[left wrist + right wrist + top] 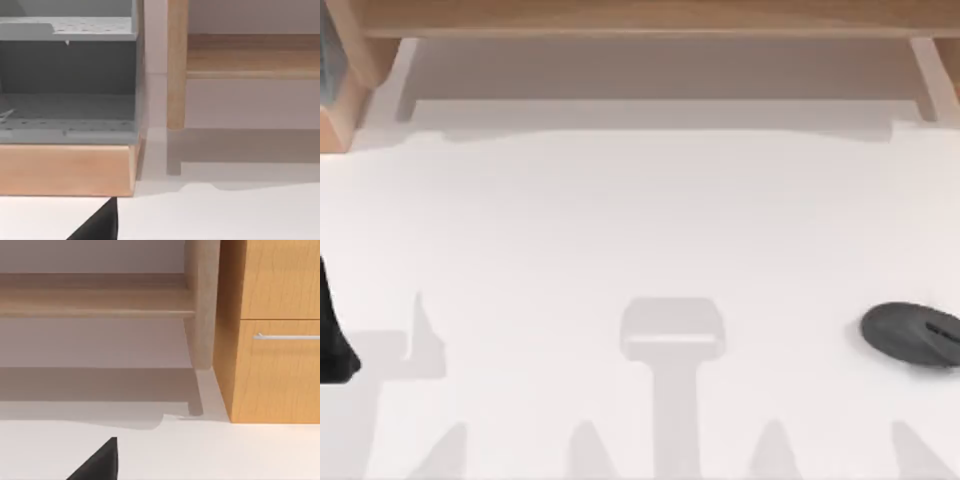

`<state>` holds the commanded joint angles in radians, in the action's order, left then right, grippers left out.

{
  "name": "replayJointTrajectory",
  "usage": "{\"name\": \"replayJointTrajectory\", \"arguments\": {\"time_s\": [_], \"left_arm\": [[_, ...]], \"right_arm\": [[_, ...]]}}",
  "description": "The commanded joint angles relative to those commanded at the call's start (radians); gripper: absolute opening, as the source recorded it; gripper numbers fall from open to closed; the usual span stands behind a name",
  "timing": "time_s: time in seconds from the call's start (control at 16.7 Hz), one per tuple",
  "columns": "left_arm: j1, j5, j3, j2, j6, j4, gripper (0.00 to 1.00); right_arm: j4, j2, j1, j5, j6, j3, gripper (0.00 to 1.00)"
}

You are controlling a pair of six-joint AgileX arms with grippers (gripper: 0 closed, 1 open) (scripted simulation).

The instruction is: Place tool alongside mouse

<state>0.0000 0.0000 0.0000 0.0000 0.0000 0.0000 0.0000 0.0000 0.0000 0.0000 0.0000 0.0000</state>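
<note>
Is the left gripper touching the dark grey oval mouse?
Apart. The top view shows the left gripper at the table's left edge, the dark grey oval mouse far right.

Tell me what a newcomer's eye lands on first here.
The dark grey mouse stands out, alone on the white table near its right edge in the top view. A black piece of the left arm juts in at the table's left edge. Behind the table runs a wooden shelf.
</note>
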Motion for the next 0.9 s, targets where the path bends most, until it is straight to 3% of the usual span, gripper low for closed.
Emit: {"name": "replayJointTrajectory", "arguments": {"time_s": [0.42, 0.9], "left_arm": [[0.000, 0.000, 0.000, 0.000, 0.000, 0.000, 1.00], [0.000, 0.000, 0.000, 0.000, 0.000, 0.000, 1.00]], "right_arm": [[-0.100, 0.156, -0.023, -0.003, -0.026, 0.151, 1.00], [-0.484, 0.912, -0.117, 0.004, -0.133, 0.717, 1.00]]}}
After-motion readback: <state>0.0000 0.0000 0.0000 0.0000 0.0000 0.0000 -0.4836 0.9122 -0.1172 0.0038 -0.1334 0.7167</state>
